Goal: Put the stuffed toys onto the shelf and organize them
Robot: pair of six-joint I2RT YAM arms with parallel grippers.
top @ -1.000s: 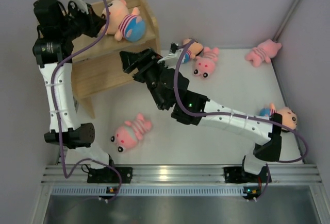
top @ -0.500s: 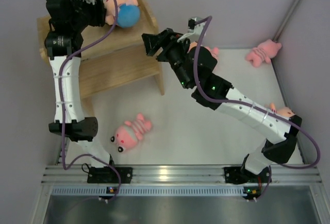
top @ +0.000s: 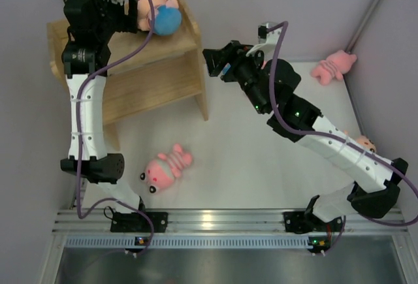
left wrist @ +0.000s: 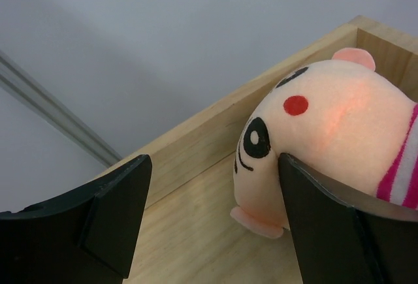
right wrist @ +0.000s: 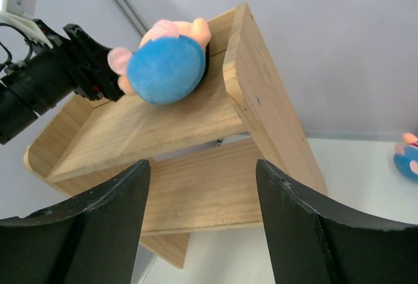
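The light wood shelf (top: 150,75) stands at the far left. A peach doll with blue pants (top: 166,19) sits on its top tier against the right side panel. My left gripper (top: 140,16) is at the doll's head, jaws open. In the left wrist view the doll's head (left wrist: 326,121) rests against my right-hand finger (left wrist: 326,232), while the other finger stands apart over the board. My right gripper (top: 212,64) hovers open and empty just right of the shelf. From its wrist I see the shelf (right wrist: 274,121) and the doll (right wrist: 166,68).
One pink pig (top: 164,168) lies on the white table in front of the shelf. Another pig (top: 333,66) lies at the far right. A doll (top: 366,143) peeks out beside my right forearm, and one (right wrist: 408,153) shows at the right wrist view's edge.
My left gripper has opened and let go of the doll, which now rests on the top tier. My right arm has swung from the shelf's front to its right side.
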